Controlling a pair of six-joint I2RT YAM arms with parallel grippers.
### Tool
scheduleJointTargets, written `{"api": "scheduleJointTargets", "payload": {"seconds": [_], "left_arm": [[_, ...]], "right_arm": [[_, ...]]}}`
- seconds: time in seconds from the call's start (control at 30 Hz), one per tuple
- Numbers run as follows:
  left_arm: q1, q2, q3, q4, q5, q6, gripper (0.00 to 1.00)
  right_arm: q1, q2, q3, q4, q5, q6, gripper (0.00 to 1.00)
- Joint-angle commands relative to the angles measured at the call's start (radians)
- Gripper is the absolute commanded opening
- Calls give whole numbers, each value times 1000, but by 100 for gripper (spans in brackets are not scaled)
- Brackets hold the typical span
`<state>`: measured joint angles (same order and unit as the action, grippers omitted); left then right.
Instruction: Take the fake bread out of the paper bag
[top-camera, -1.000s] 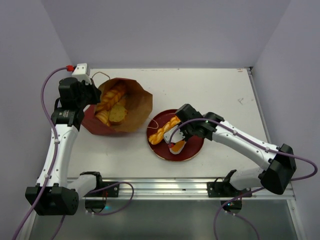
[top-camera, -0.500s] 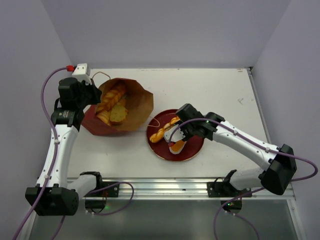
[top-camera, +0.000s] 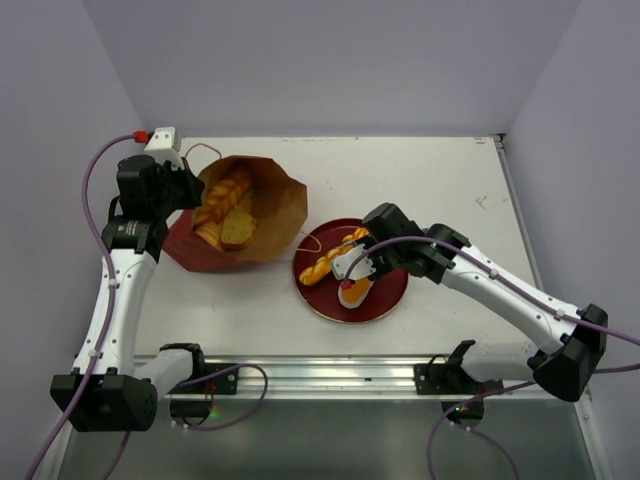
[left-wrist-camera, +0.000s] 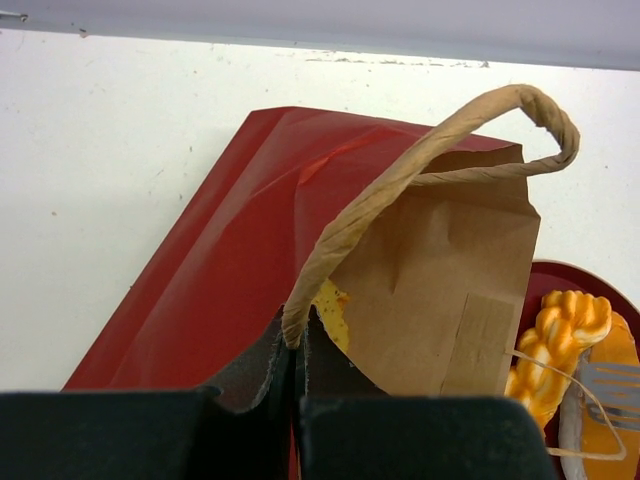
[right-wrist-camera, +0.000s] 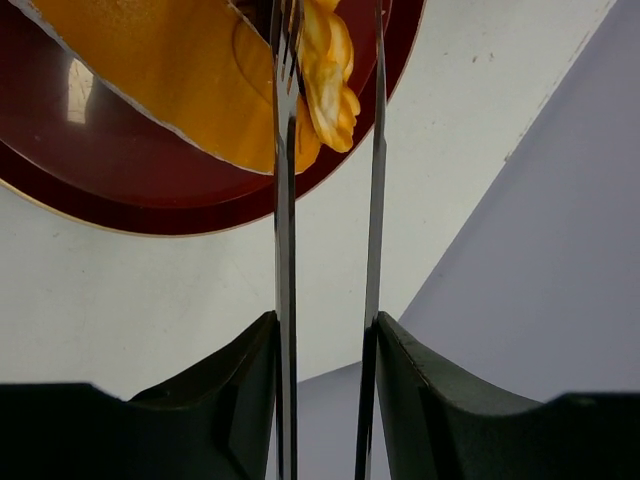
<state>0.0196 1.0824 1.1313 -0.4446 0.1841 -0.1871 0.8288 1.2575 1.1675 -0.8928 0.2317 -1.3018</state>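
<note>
On the left of the table (top-camera: 440, 180), the paper bag (top-camera: 282, 208) lies on its side, mouth open, with ridged loaves (top-camera: 228, 193) and a round slice (top-camera: 236, 230) inside. Beside it, the dark-red plate (top-camera: 388, 293) carries the twisted stick (top-camera: 325, 262) and an orange slab (top-camera: 355, 293). Left gripper (left-wrist-camera: 300, 345): jaws pressed together on the bag's cord handle (left-wrist-camera: 430, 140). Right gripper (top-camera: 350, 268): fingers parted above the plate, at the twisted stick's end.

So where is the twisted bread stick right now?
In the top view, the twisted bread stick lies across the left half of the dark-red plate, near the middle of the table, just right of the paper bag.
</note>
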Motion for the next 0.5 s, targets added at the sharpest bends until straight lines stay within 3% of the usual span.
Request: {"api": "scheduleJointTargets", "payload": {"seconds": [0.0,0.47], "left_arm": [[8,-18,4,30,32,9,0],[8,-24,4,18,71,31,0]], "right_arm": [[-5,-59,60,-44,-8,48,44],[-89,-165,211,-152,-103,188,41]]}}
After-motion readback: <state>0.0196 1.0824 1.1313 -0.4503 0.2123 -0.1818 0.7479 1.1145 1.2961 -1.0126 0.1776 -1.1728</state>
